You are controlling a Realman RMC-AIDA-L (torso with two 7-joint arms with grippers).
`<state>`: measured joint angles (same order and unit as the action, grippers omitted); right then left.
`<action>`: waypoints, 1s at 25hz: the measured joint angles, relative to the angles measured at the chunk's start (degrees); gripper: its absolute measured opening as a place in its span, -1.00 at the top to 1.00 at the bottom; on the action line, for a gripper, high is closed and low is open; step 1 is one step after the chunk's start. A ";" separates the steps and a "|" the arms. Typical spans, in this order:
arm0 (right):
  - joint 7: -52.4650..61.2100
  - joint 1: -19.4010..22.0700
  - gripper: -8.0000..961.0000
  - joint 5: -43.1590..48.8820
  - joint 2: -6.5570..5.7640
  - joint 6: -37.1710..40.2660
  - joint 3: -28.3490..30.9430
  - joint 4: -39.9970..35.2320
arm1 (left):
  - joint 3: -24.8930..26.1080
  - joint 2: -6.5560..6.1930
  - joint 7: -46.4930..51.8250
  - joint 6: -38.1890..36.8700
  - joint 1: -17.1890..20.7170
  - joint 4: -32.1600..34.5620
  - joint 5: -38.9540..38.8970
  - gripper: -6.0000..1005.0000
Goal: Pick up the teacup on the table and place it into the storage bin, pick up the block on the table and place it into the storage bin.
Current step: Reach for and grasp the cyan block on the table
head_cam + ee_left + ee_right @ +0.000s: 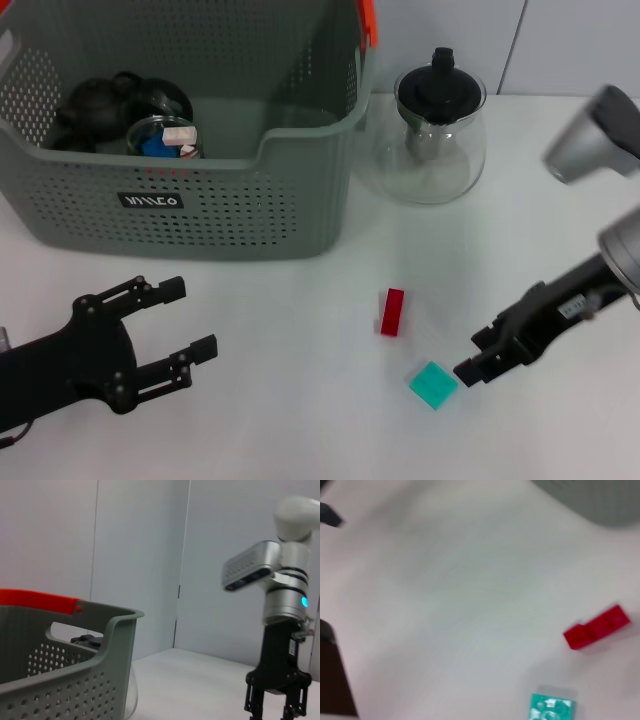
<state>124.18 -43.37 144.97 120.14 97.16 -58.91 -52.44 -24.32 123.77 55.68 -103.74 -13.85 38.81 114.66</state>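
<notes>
The large grey perforated plastic storage bin [250, 190], with an orange handle and a small black label, sits at the table's far left and already holds a dark teapot [95, 105] and what looks like a clear glass teacup [165, 138]. On the white table [300, 400] a small red rectangular block [393, 311] stands near a flat teal square block [432, 385]. The right gripper [470, 368] hangs low just beside the teal block; its fingers are partly open. The left gripper [185, 325] rests at the near left, fingers spread, holding nothing. A clear glass teapot with a black lid [432, 130] stands right of the bin.
</notes>
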 joint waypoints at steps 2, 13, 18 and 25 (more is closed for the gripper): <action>4.52 -3.71 -0.34 3.49 0.47 0.29 -1.60 -0.07 | -0.02 0.01 -0.05 0.39 -0.20 -0.49 0.18 -0.50; 25.26 -10.47 -0.33 5.08 1.61 -1.17 -18.02 0.10 | 0.97 -0.06 -0.10 2.58 -0.32 -2.11 0.25 -0.50; 30.75 -8.96 -0.33 2.44 1.60 -6.61 -26.04 0.57 | 1.61 -0.14 -0.12 3.25 -0.51 -2.67 0.37 -0.50; 35.00 -8.24 -0.29 -0.49 1.62 -12.02 -36.96 0.95 | 3.33 -0.23 -0.14 3.66 -0.46 -3.28 0.47 -0.50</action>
<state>159.19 -51.61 144.48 121.76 85.13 -95.87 -51.49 -20.99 123.54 55.54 -100.09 -14.31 35.54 115.13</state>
